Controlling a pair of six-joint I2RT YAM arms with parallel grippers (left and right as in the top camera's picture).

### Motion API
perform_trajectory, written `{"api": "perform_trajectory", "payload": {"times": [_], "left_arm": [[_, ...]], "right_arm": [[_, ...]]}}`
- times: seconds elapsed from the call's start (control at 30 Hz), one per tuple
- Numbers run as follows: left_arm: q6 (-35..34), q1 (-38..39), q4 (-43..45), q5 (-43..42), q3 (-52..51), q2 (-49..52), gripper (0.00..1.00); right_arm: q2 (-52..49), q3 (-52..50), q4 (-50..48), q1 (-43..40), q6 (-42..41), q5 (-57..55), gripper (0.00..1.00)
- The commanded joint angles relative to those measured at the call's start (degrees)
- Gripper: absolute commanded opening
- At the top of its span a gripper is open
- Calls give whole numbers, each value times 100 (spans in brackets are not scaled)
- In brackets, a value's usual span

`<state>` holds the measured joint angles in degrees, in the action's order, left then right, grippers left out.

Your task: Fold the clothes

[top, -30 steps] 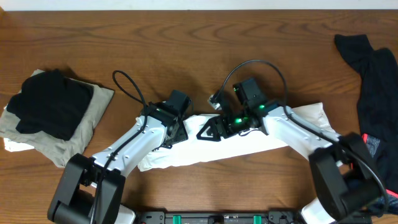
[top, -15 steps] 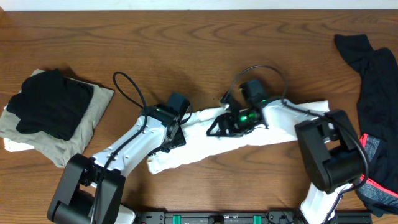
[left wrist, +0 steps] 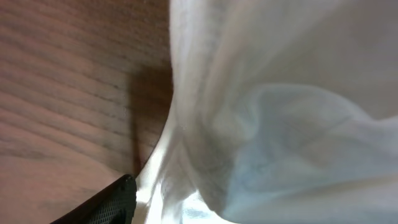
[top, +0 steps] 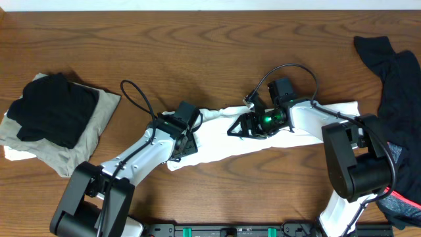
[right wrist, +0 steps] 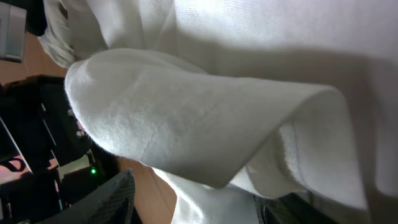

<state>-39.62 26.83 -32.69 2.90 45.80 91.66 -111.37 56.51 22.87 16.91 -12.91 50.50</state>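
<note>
White T-shirt [top: 217, 141] bunched between left gripper [top: 186, 139] and right gripper [top: 242, 125]

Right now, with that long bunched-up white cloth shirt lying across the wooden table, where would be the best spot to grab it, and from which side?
Probably the two far ends of the long bunched white cloth shirt, coming down from above. It lies as a narrow, rumpled strip across the brown wooden table, so pinching a raised fold near each end, one gripper each, should let it be pulled flat.
</note>
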Motion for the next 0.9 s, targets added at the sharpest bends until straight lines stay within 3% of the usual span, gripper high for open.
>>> {"api": "perform_trajectory", "payload": {"times": [0.0, 0.2, 0.33, 0.43, 0.7, 0.87], "left_arm": [[457, -111, -186, 9, 352, -326, 70], [831, -116, -212, 9, 798, -1250, 63], [831, -109, -81, -131, 796, -1506, 35], [833, -109, -2, -737, 728, -1360, 14], [1707, -109, 1502, -2850, 492, -214, 12], [1759, -144, 2020, -2883, 492, 586, 12]], "right_arm": [[-380, -192, 52, 96, 179, -1519, 62], [-380, -192, 52, 92, 181, -1606, 63], [-380, -192, 48, 92, 181, -1606, 63], [-380, -192, 44, 92, 181, -1624, 63], [-380, -192, 50, 96, 179, -1624, 63], [-380, -192, 55, 96, 177, -1622, 63]]}}
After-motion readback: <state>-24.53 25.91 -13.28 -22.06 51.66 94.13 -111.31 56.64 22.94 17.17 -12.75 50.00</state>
